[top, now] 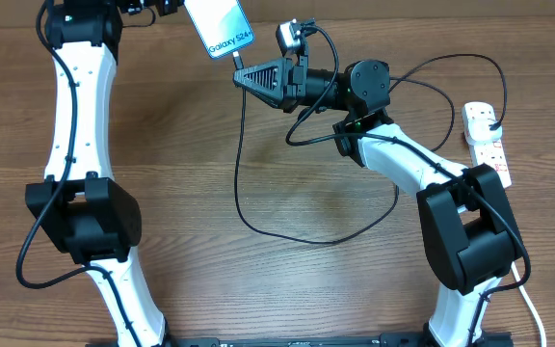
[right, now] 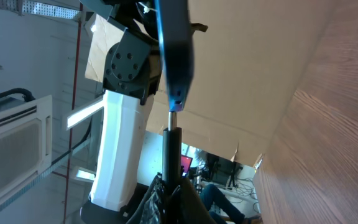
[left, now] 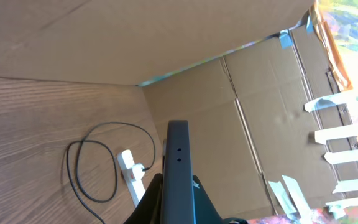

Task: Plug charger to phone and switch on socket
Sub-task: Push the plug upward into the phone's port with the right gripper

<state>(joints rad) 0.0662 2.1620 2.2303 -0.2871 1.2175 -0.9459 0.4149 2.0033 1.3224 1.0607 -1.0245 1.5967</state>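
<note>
Right fingers point(top: 268, 82) are clamped on the charger point(top: 240, 145) just behind its connector end. In the right wrist view the slim tip points straight up and meets the bottom edge of the phone point(top: 217, 29). Can't tell whether it is fully seated in the port.

Left fingers point(left: 151, 205) are clamped on the phone and hold it off the bench point(top: 191, 145), near the middle of the far edge. Both wrist views see it edge-on. From overhead the screen is lit light blue with "Galaxy S24+" on it.

From the right fingers the charger drops toward the bench middle and lies in a wide slack loop. It then runs back up toward the right edge, where its white plug sits in the power strip point(top: 487, 145).

That strip lies flat along the right edge, toward the far corner, well apart from the phone. It has red marks on it; switch position is too small to read.
</note>
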